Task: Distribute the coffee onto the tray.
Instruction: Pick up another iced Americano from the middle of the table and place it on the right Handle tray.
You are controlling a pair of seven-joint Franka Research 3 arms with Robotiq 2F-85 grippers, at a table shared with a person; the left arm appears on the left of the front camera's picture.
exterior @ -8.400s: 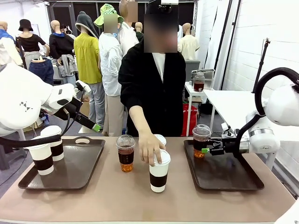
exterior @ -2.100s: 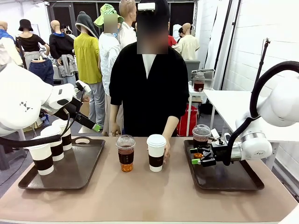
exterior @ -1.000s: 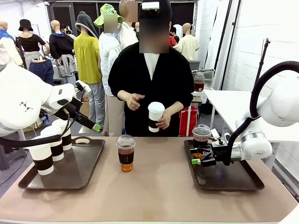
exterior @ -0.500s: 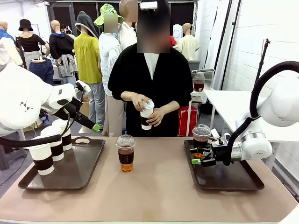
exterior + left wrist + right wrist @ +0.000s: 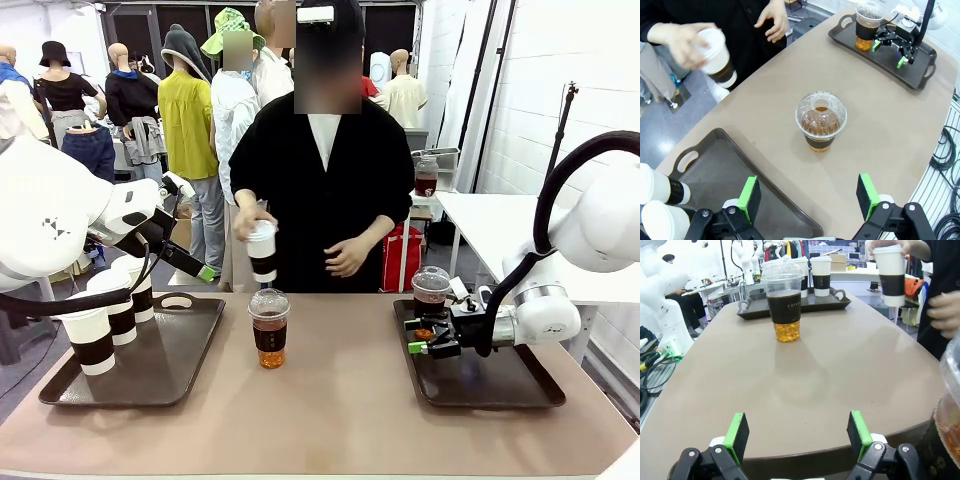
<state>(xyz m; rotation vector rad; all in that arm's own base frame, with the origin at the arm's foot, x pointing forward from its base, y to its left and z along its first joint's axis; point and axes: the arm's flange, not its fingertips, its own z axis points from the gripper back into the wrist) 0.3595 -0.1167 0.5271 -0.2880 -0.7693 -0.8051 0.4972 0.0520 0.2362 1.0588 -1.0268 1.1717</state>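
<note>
While right pincer (image 5: 418, 341) gapes | clear cup (image 5: 431, 298) just behind, seemingly apart

Held cup (image 5: 717, 60) motion-blurred; tray cup (image 5: 949, 425) cut by edge

Paper cups, white with brown sleeves: four counted.
- Three are on the left tray (image 5: 170, 362): front paper cup (image 5: 92, 345), middle paper cup (image 5: 120, 312), rear paper cup (image 5: 142, 288).
- The fourth paper cup (image 5: 262, 252) is held in the holding hand (image 5: 247, 222).

Clear domed cups with brown drink: three counted.
- The first clear cup (image 5: 269, 328) is on the table (image 5: 330, 420).
- The second clear cup (image 5: 431, 298) is on the right tray (image 5: 500, 382).
- The third clear cup (image 5: 426, 176) is noted far behind.

Trays: two. Pincers: two, the left pincer (image 5: 807, 186) and the right pincer (image 5: 417, 341). Person's hands: two, the free hand (image 5: 345, 257) included.
</note>
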